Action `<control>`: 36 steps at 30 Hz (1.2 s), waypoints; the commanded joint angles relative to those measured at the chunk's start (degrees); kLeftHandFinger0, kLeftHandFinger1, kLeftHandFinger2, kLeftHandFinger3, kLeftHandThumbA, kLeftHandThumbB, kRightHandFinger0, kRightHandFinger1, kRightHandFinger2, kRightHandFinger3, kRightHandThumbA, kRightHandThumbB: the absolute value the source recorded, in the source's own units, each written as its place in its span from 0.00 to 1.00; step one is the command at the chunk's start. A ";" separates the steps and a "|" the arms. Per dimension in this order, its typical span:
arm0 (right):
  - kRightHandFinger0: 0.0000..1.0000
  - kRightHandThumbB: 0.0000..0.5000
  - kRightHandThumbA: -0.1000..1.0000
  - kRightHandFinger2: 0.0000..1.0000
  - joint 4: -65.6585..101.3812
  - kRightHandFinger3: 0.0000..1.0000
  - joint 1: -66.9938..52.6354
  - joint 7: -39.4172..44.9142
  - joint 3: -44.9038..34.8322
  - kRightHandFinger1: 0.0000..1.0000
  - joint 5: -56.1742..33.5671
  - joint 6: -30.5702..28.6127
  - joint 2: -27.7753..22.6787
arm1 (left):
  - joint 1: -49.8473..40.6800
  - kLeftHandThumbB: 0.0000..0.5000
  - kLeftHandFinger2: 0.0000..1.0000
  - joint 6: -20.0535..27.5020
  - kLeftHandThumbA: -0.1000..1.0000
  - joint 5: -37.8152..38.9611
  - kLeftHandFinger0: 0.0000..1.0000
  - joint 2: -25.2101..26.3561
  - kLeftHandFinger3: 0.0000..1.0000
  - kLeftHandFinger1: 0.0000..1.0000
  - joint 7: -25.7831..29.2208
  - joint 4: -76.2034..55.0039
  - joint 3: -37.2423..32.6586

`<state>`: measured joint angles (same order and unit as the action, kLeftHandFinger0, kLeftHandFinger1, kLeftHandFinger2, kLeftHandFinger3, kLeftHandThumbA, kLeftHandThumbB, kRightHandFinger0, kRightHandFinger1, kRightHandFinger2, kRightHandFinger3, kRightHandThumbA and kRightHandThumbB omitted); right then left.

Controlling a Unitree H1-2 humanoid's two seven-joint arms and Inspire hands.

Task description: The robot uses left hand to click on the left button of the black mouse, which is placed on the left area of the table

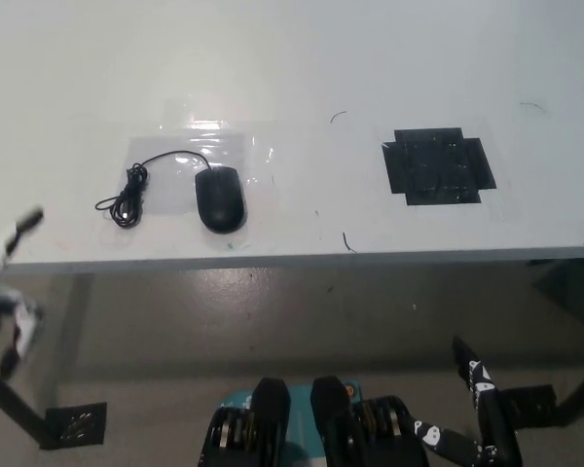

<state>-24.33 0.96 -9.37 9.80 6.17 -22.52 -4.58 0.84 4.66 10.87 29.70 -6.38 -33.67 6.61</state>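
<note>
Black mouse [220, 197] on left part of desk [292, 58], long axis running near to far, cable end at far side; left hand [5, 282] at left edge, blurred, grip unreadable; right hand [477, 384] low right, empty, uncurled.

The mouse [220, 197] is black with a thin black cord [136, 185]. The tabletop [292, 68] is white. A black patch [438, 166] sits right of the mouse.
</note>
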 commanded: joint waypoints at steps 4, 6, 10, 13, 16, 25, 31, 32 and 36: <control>1.00 0.74 1.00 1.00 1.23 1.00 0.97 -1.29 0.42 1.00 0.06 -4.41 -1.70 | 27.18 0.74 0.00 -22.85 1.00 6.89 0.00 14.35 1.00 0.00 -8.70 3.29 -2.41; 1.00 0.74 1.00 1.00 1.10 1.00 0.85 -1.38 0.47 1.00 0.10 -4.41 -1.63 | 30.88 0.72 0.00 -24.67 1.00 6.49 0.03 15.55 1.00 0.00 -10.67 5.67 -4.07; 1.00 0.75 1.00 1.00 0.87 1.00 0.88 -0.28 0.17 1.00 -0.88 -4.41 -1.41 | 44.11 0.78 0.01 -28.75 1.00 6.82 0.00 18.12 1.00 0.00 -21.91 19.26 -12.09; 1.00 0.73 1.00 1.00 1.22 1.00 0.39 -1.13 0.24 1.00 -0.36 -4.41 -1.53 | 51.14 0.98 0.04 -31.59 1.00 9.20 0.00 18.41 1.00 0.00 -27.17 28.18 -18.04; 1.00 0.74 1.00 1.00 1.10 1.00 0.47 -1.38 0.15 1.00 -0.16 -4.41 -1.81 | 57.83 0.89 0.07 -31.59 1.00 6.19 0.00 17.56 1.00 0.00 -33.07 36.42 -23.94; 1.00 0.74 1.00 1.00 1.87 1.00 0.36 -1.49 -0.34 1.00 -0.21 -4.41 -2.18 | 72.12 0.69 0.12 -31.59 1.00 -3.07 0.00 13.40 1.00 0.00 -39.91 53.91 -39.33; 1.00 0.76 1.00 1.00 2.39 1.00 0.22 -0.88 -0.70 1.00 -0.41 -4.41 -2.43 | 78.53 0.85 0.05 -31.59 1.00 -6.54 0.00 7.95 1.00 0.00 -44.39 69.09 -45.94; 1.00 0.76 1.00 1.00 2.59 1.00 0.18 -0.96 -0.74 1.00 -0.31 -4.41 -2.57 | 79.42 0.86 0.08 -31.59 1.00 -7.80 0.00 7.17 1.00 0.00 -45.24 70.89 -47.30; 1.00 0.74 1.00 1.00 2.88 1.00 0.43 -1.11 -0.95 1.00 -0.08 -4.41 -3.07 | 82.33 0.97 0.15 -29.93 1.00 -12.09 0.00 4.83 1.00 0.00 -47.37 75.95 -52.08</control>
<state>-24.19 0.74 -9.36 9.73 6.13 -22.52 -6.05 73.09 -23.27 7.82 36.07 -42.31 35.58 -40.75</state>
